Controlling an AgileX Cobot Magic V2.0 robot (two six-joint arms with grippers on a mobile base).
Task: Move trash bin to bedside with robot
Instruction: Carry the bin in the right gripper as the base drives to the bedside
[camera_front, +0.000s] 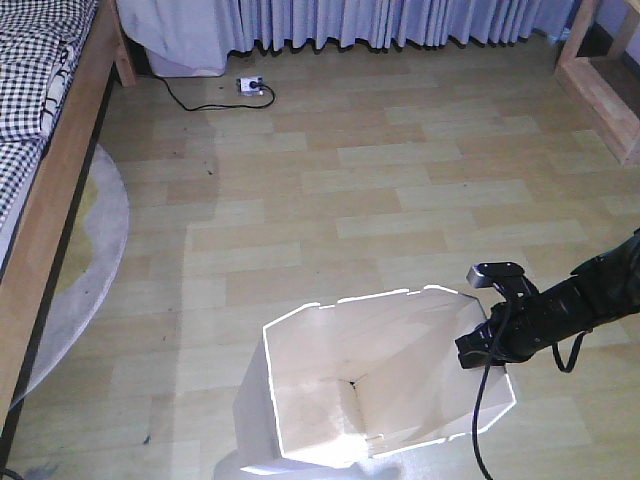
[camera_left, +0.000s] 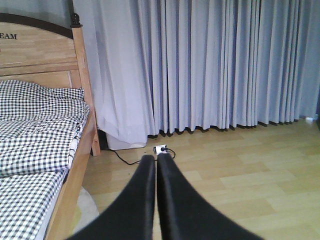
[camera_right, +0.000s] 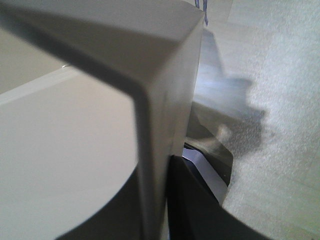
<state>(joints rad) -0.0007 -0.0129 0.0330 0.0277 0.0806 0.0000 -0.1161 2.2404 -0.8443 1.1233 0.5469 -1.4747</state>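
The white trash bin (camera_front: 340, 390) is held up off the wooden floor at the bottom middle of the front view, its cream inside showing. My right gripper (camera_front: 480, 345) is shut on the bin's right rim, one finger inside the wall and one outside. The right wrist view shows the thin bin wall (camera_right: 150, 100) pinched in the right gripper (camera_right: 156, 165). The bed (camera_front: 40, 90), with checkered bedding and a wooden frame, runs along the left edge, well apart from the bin. My left gripper (camera_left: 156, 159) is shut on nothing and faces the bed (camera_left: 40, 130) and the curtains.
A round grey rug (camera_front: 95, 250) lies beside the bed frame. A white power strip (camera_front: 250, 86) with a black cable sits by the curtains (camera_front: 400, 20). A wooden frame (camera_front: 600, 90) stands at the far right. Bare floor lies between bin and bed.
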